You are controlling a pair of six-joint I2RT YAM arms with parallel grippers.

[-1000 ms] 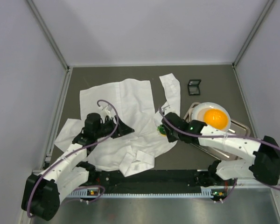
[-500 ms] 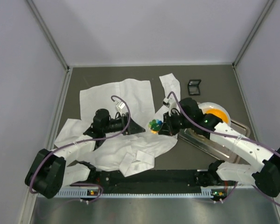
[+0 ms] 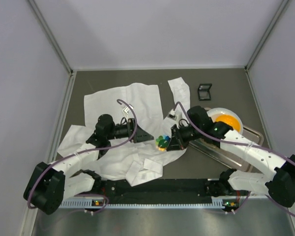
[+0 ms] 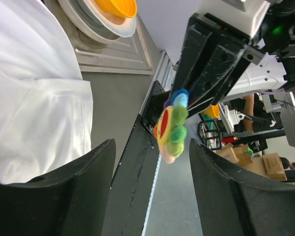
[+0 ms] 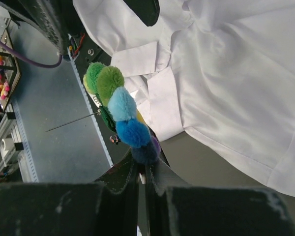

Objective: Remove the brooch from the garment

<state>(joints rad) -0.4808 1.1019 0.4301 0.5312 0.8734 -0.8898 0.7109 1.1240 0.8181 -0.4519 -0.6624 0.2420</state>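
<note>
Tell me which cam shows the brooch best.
Left wrist: the brooch faces the lens, petals and colours clear. Right wrist shows it edge-on, pin sticking out, pinched in the right gripper. Top external shows only a tiny coloured dot by the garment's edge.

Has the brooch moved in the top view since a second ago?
Yes. The brooch, held in the right gripper fingers, has shifted slightly left in the top view, away from the metal tray and toward the left gripper.
</note>
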